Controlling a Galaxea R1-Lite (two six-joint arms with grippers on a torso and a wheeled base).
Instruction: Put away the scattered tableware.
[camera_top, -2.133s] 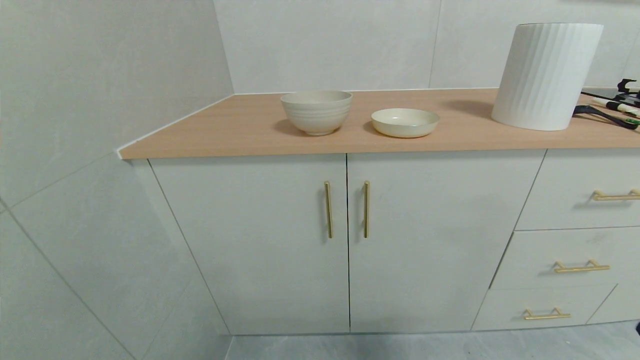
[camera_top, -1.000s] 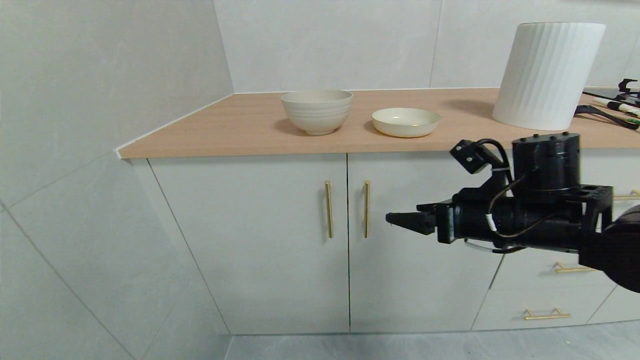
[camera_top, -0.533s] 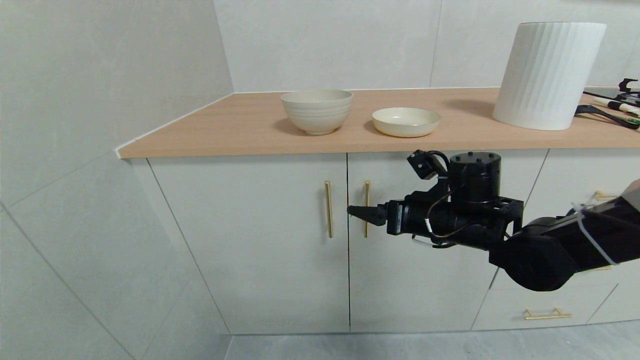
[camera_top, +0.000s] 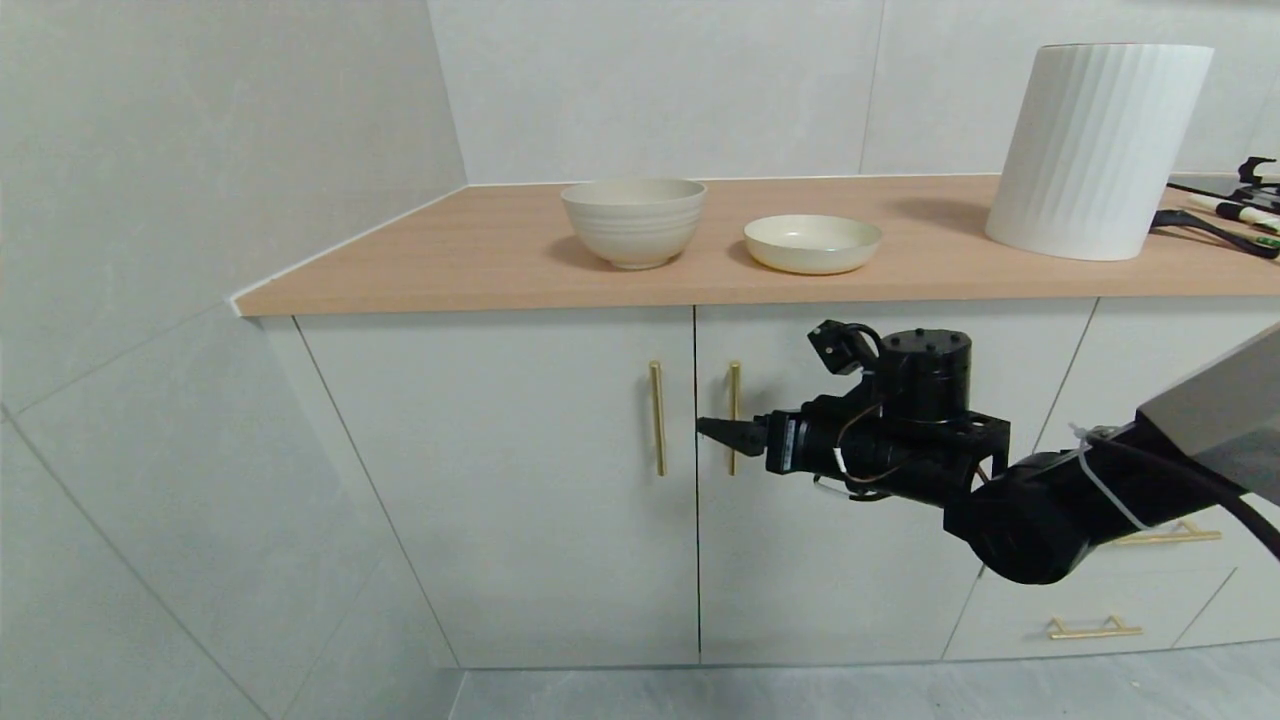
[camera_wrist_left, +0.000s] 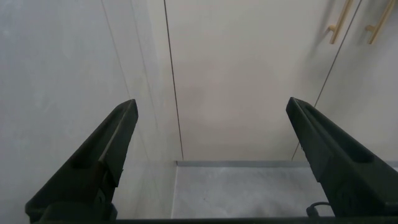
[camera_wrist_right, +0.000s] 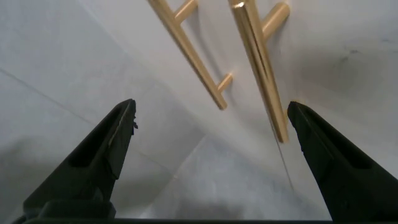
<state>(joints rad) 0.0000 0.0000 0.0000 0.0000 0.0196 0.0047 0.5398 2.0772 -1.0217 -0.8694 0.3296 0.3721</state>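
A beige ribbed bowl (camera_top: 634, 222) and a shallow cream plate (camera_top: 811, 243) stand side by side on the wooden countertop (camera_top: 450, 265). Below them is a two-door cabinet with gold vertical handles; the left handle (camera_top: 656, 418) and right handle (camera_top: 733, 418) flank the centre seam. My right gripper (camera_top: 722, 430) is level with the handles, its tip right at the right one. In the right wrist view it (camera_wrist_right: 211, 109) is open, with both gold handles (camera_wrist_right: 258, 68) just ahead. My left gripper (camera_wrist_left: 211, 106) is open, low, facing the cabinet door (camera_wrist_left: 249, 74).
A tall white ribbed cylinder (camera_top: 1095, 150) and dark utensils (camera_top: 1215, 225) sit at the counter's right. Drawers with gold pulls (camera_top: 1160, 535) lie right of the doors. A tiled wall (camera_top: 200, 200) closes off the left. Grey floor (camera_wrist_left: 249, 193) runs below the cabinet.
My right arm came in from the right and travelled left across the right door to the handles. The bowl and plate stayed put.
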